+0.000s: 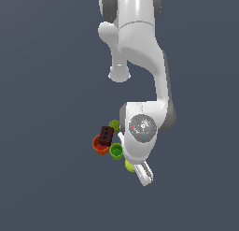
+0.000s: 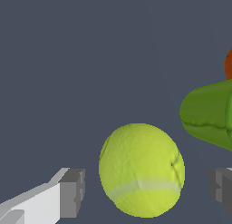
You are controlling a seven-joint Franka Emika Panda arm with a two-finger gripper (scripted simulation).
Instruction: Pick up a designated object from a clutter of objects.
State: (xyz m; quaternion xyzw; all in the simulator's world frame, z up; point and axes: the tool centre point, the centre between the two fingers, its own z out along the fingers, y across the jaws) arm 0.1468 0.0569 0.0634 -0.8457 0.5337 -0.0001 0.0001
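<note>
Hand (image 2: 145, 191) stood apart — fingers (image 2: 72, 191) flanking the yellow-green ball (image 2: 141, 169), positioned for grasping clear of the green cup (image 2: 210, 116).

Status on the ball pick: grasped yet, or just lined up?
Done: the gripper is lined up, with the yellow-green ball between its open fingers, beside the green cup. In hand: nothing; gaps show on both sides of the ball. Left: close on the ball and lift it away from the cup.
</note>
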